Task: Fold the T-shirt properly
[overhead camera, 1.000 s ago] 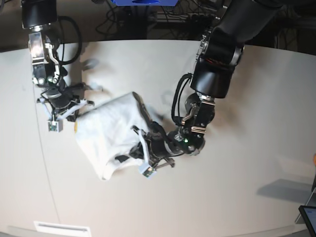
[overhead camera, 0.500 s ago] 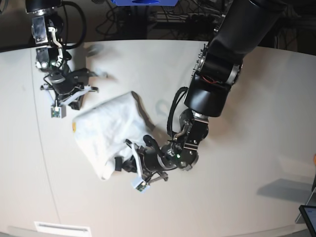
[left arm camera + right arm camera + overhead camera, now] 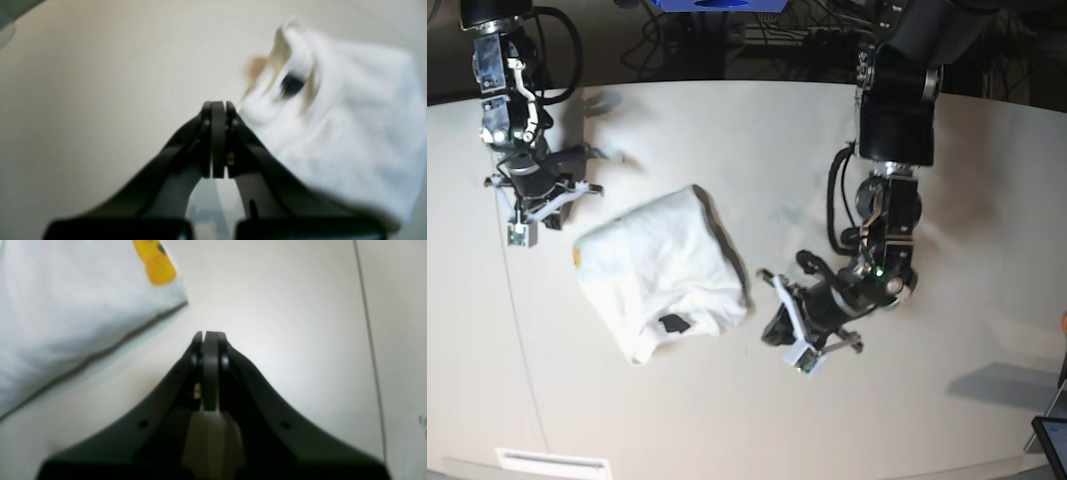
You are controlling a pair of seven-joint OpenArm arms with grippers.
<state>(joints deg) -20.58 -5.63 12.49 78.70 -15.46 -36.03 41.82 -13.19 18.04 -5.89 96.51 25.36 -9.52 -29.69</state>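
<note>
T-shirt (image 3: 659, 274) lies in a folded bundle on the surface (image 3: 987, 250), left of center in base view, plain white side up. A bit of yellow-orange print shows at its left edge, a small dark tag near its lower edge, and a dark fold line down its right side.

My left tool (image 3: 779, 325) is clenched, holding nothing, just off the shirt's lower right corner and not touching it. Left wrist view is blurry: closed tips (image 3: 218, 110) with white cloth right beside them.

My right tool (image 3: 539, 200) is also clenched and empty, near the shirt's upper left, apart from it. Right wrist view shows shut tips (image 3: 208, 338) over bare surface, with the shirt corner and orange print at top left.
</note>
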